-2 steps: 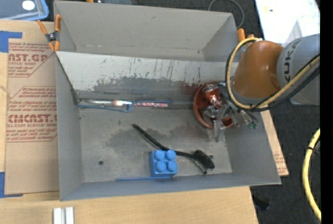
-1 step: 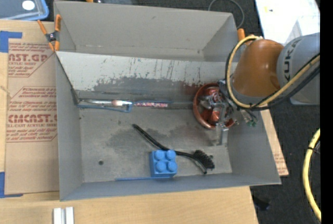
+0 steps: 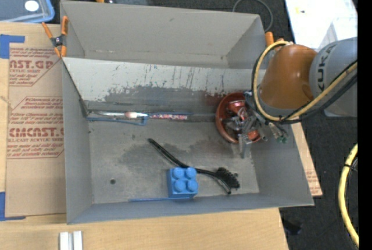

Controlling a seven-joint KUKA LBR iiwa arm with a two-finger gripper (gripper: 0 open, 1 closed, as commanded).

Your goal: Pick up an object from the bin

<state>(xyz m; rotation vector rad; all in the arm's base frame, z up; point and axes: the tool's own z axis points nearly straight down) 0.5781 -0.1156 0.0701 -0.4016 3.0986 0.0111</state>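
Your gripper (image 3: pixel 243 139) is low at the red round cup-like thing (image 3: pixel 228 110), R side of the bin (image 3: pixel 174 39).
Arm (image 3: pixel 340 77) comes in from your R w/ the orange wrist cover (image 3: pixel 288 77); letters "KU" read on its grey link. The gripper is at the red thing's front-R edge, near the back wall. Can't tell if it's apart, together or clamped on anything. The black brush (image 3: pixel 192 164) lies diagonal on the floor, the blue studded brick (image 3: pixel 182 182) against it at front. The thin toothbrush-like item (image 3: pixel 136 117) lies along the back wall's foot.
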